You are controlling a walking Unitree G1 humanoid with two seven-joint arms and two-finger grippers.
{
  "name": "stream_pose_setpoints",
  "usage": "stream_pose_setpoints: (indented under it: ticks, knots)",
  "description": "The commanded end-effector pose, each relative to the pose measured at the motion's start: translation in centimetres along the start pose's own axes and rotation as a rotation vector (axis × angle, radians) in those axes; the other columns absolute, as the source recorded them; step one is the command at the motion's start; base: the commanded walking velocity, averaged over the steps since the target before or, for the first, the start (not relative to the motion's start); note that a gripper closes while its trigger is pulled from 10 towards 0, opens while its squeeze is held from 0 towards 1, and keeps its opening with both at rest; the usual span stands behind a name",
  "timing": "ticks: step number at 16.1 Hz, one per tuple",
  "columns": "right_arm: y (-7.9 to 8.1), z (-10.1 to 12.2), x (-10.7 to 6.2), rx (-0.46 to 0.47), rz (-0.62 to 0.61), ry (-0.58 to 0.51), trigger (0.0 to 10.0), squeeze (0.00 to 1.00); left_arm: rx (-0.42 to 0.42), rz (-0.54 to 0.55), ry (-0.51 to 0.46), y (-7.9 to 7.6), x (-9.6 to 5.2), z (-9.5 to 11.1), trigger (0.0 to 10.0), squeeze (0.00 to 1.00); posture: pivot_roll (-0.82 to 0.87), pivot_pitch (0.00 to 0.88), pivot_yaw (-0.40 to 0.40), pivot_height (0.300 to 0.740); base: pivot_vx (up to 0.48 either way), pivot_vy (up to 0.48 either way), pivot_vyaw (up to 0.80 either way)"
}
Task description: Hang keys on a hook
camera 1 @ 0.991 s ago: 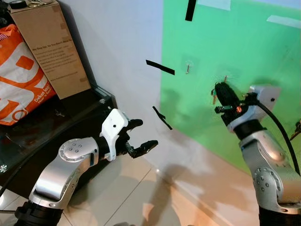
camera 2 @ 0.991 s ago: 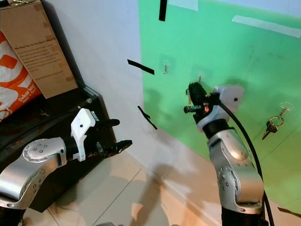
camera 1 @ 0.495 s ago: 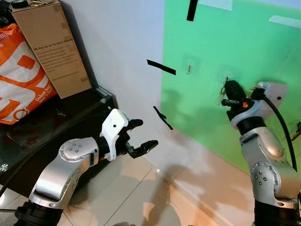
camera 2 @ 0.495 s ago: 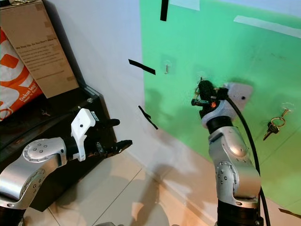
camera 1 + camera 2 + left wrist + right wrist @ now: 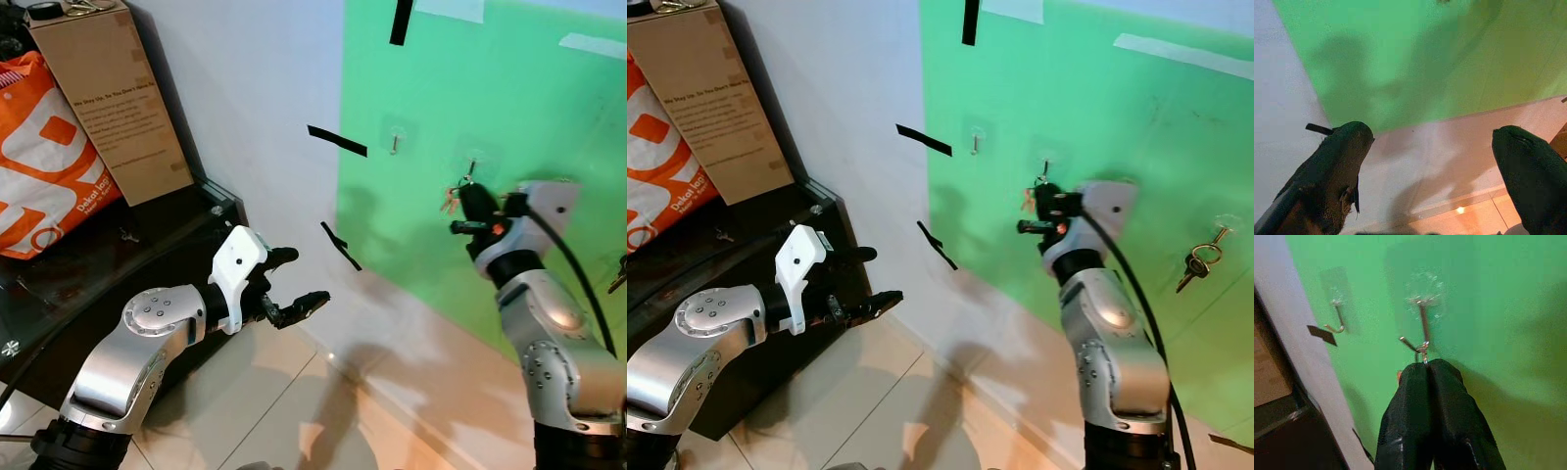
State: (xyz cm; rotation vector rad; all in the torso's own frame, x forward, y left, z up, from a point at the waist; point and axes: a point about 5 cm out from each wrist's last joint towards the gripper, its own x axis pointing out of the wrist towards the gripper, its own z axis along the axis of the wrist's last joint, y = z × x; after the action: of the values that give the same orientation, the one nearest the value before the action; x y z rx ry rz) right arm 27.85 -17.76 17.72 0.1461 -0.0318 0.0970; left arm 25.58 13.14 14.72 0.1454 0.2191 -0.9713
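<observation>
My right gripper [image 5: 1426,366] pinches the keys [image 5: 450,201] at the hook [image 5: 1421,323]; my left gripper [image 5: 291,284] hangs spread apart.

A green wall panel [image 5: 490,88] with black tape strips [image 5: 337,141], beside an orange-and-white bag [image 5: 49,147] and brown box [image 5: 113,98].

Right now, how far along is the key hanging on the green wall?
Done: another set of keys already hangs on the far-right hook.
In hand: the right gripper, fingers shut on a small metal key ring, holds it at the middle clear-backed metal hook; whether the ring is seated I can't tell.
Left: confirm, release, withdraw.
The left gripper is idle, open.
</observation>
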Motion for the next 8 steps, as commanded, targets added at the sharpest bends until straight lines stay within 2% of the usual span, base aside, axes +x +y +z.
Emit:
stream_pose_setpoints:
  ticks: [1, 5, 6, 7, 8]
  knots:
    - [0.18, -0.58, -0.06, -0.009, 0.005, 0.041, 10.0, 0.00, 0.018, -0.004, -0.003, 0.19, -0.01, 0.52, 10.0, 0.00, -0.04, 0.000, 0.082, 0.740, 0.000, 0.000, 0.00]
    - [-0.04, -0.67, -0.13, -0.006, -0.006, 0.043, 10.0, 0.00, 0.020, -0.001, -0.007, 0.21, -0.02, 0.56, 10.0, 0.00, -0.04, 0.000, 0.081, 0.740, 0.000, 0.000, 0.00]
    - [-0.25, -0.75, -0.24, 0.020, -0.023, 0.031, 10.0, 0.53, 0.019, 0.005, -0.020, 0.23, 0.07, 0.71, 10.0, 0.00, -0.04, 0.000, 0.080, 0.740, 0.000, 0.000, 0.00]
    - [-0.44, -0.73, -0.33, 0.006, -0.030, 0.015, 10.0, 1.00, 0.014, 0.007, -0.029, 0.24, 0.10, 0.81, 10.0, 0.00, -0.04, 0.000, 0.080, 0.740, 0.000, 0.000, 0.00]
    - [-0.33, -0.65, -0.47, 0.025, 0.005, -0.018, 10.0, 1.00, 0.008, 0.010, -0.042, 0.26, 0.14, 0.95, 10.0, 0.00, -0.04, 0.000, 0.080, 0.740, 0.000, 0.000, 0.00]
